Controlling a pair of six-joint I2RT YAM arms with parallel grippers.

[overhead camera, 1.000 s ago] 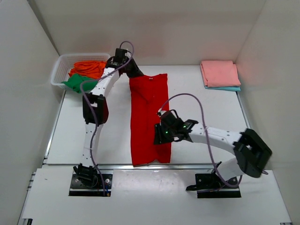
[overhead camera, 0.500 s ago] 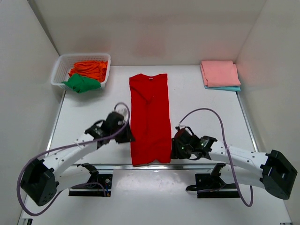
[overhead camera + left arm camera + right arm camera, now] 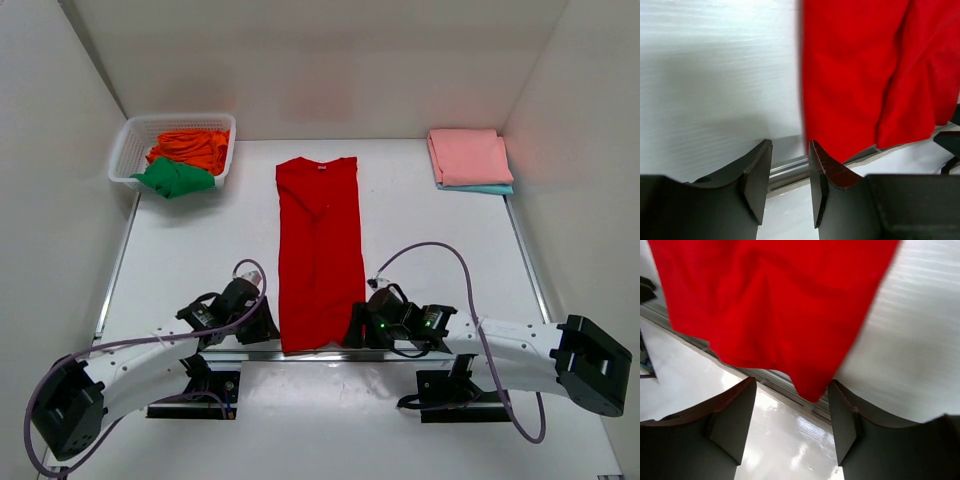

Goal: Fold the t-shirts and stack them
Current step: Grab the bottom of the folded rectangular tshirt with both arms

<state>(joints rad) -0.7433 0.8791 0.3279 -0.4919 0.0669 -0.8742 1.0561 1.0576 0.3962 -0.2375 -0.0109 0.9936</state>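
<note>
A bright red t-shirt (image 3: 318,250) lies folded into a long narrow strip down the middle of the table, collar at the far end. My left gripper (image 3: 267,323) sits low at the strip's near left corner, open, with only the table's edge rail showing between its fingers (image 3: 790,152). My right gripper (image 3: 356,330) is at the near right corner, open, and the red hem corner (image 3: 812,387) lies between its fingertips, not gripped. Orange (image 3: 192,147) and green (image 3: 172,177) t-shirts lie crumpled in the basket. A folded salmon pink t-shirt (image 3: 469,157) rests on a light blue one (image 3: 488,188).
The white lattice basket (image 3: 124,152) stands at the far left corner. The folded pile is at the far right, near the side wall. A metal rail (image 3: 300,353) runs along the table's near edge under the hem. White walls close in the left, back and right.
The left arm has swung from the collar end back to the near left hem corner. The right arm has drawn back to the near right corner. Both grippers have opened wider.
</note>
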